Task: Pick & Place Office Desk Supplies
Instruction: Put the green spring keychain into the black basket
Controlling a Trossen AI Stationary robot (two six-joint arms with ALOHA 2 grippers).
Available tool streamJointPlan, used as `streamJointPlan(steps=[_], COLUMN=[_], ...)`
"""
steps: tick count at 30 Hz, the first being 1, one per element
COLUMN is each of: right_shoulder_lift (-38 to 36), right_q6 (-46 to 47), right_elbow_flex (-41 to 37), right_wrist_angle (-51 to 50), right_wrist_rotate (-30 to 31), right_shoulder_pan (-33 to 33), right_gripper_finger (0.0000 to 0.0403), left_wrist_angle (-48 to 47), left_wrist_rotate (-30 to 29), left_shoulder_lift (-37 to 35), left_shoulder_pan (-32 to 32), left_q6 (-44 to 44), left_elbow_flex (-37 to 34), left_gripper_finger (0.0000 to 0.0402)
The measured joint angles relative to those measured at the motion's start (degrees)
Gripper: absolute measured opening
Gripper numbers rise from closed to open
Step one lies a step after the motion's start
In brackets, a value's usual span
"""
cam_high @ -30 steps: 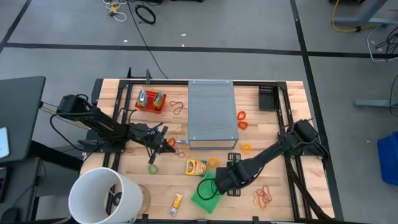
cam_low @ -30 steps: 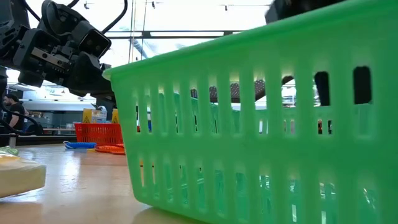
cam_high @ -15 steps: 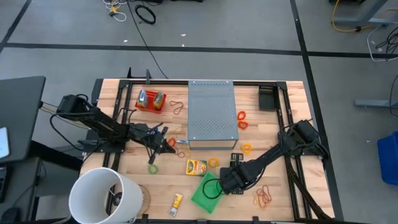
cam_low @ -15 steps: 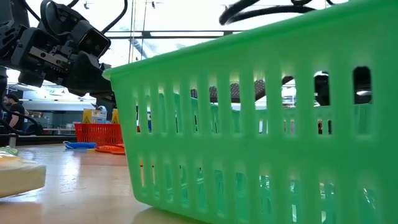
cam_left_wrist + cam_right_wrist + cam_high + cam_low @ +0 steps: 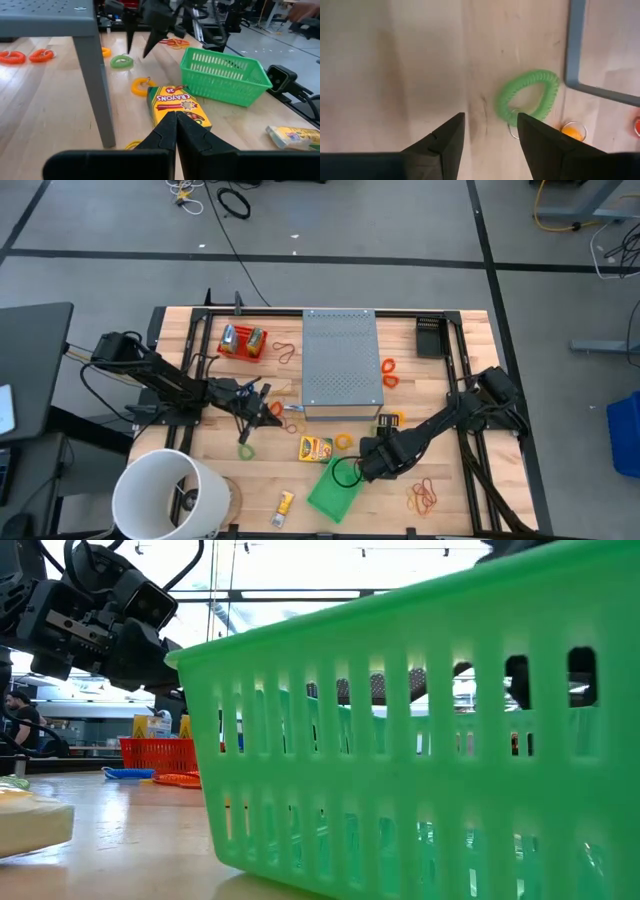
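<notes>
From above the right arm itself hides what lies under its gripper (image 5: pixel 366 463), but that arm's own wrist camera looks down between two spread, empty fingers (image 5: pixel 446 142) at a green coiled band (image 5: pixel 528 95) lying loose on the wood beside the grey box's (image 5: pixel 341 362) leg. The left gripper (image 5: pixel 175 131) hangs low left of the grey box, jaws pressed together on nothing, and its camera catches the crayon packet (image 5: pixel 175 104) flat on the table just ahead, with an orange band (image 5: pixel 140 86) beside it.
</notes>
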Motion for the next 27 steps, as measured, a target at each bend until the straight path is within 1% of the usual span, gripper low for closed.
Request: streamJointPlan(steps=[7, 10, 12, 14, 15, 19, 20, 24, 27], right_shoulder_lift=[-0.6, -0.7, -0.7, -0.7, -0.7, -0.6, -0.6, -0.7, -0.4], right_q6=[-4.0, -5.9, -6.3, -6.4, -6.4, -5.7, -5.0, -0.1, 4.7], right_elbow_flex=[-5.2, -6.2, -6.6, -6.6, -6.6, -6.6, -6.6, -6.6, -4.5], right_wrist_angle=[7.0, 8.5, 9.0, 9.3, 9.5, 10.2, 10.3, 10.6, 8.2], right_wrist_rotate=[-1.2, -3.3, -4.6, -5.9, -6.4, -8.4, -8.5, -7.0, -4.9], right_shoulder_pan=[-3.1, -4.5, -5.2, -5.6, -5.6, -5.5, -5.5, -4.0, -2.0], right_gripper_finger=[0.019, 0.0188, 0.0177, 0.0153, 0.0134, 0.0029, 0.0019, 0.0009, 0.0006], left_wrist_angle=[0.1, 0.1, 0.1, 0.0, 0.0, 0.0, 0.0, -0.1, -0.2], left_wrist_rotate=[0.3, 0.3, 0.3, 0.3, 0.3, 0.3, 0.3, 0.3, 0.3], left_shoulder_lift=[0.0, 0.0, 0.0, 0.0, 0.0, 0.0, 0.0, 0.0, 0.0], left_shoulder_pan=[0.0, 0.0, 0.0, 0.0, 0.0, 0.0, 0.0, 0.0, 0.0], left_q6=[0.0, 0.0, 0.0, 0.0, 0.0, 0.1, 0.1, 0.1, 0.0], left_elbow_flex=[0.0, 0.0, 0.0, 0.0, 0.0, 0.0, 0.0, 0.0, 0.0], left_gripper_finger=[0.0008, 0.0008, 0.0008, 0.0008, 0.0008, 0.0008, 0.0008, 0.0008, 0.0008])
